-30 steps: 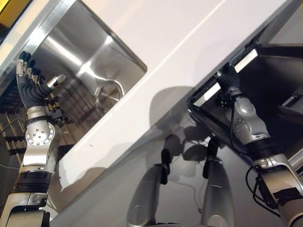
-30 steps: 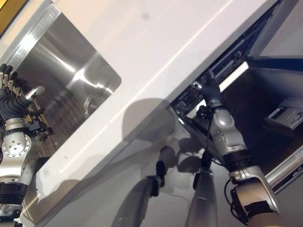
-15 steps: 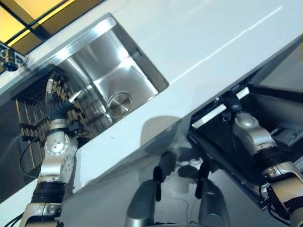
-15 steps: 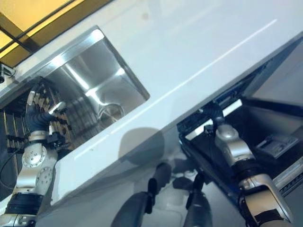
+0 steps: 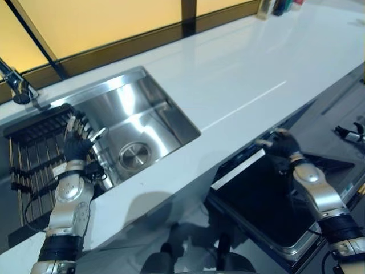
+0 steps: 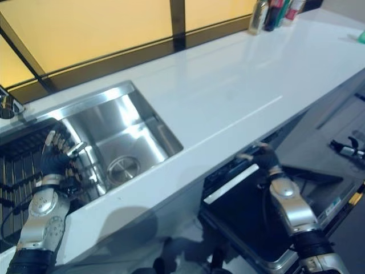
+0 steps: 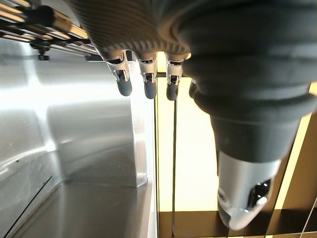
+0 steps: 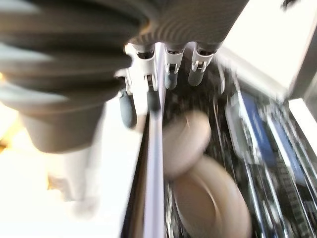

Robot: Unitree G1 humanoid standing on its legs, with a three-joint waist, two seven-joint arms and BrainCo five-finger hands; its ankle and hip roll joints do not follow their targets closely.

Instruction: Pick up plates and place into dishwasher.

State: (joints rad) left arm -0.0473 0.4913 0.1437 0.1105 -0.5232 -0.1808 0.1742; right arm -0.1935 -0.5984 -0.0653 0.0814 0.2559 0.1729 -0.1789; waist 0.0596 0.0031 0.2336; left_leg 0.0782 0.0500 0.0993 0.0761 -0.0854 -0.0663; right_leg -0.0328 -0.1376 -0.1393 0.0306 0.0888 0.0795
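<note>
Two plates (image 8: 198, 173), one sink (image 5: 137, 123), one dishwasher (image 5: 268, 200), several bottles (image 6: 274, 12)

Left hand (image 6: 55, 161) over sink (image 6: 149, 123); right hand (image 6: 263, 157) at dishwasher door (image 6: 245, 211).

Two round, pale beige plates (image 8: 198, 173) stand on edge, one partly overlapping the other, inside the black open dishwasher (image 5: 268, 194) under the white bench (image 5: 228, 85).
</note>
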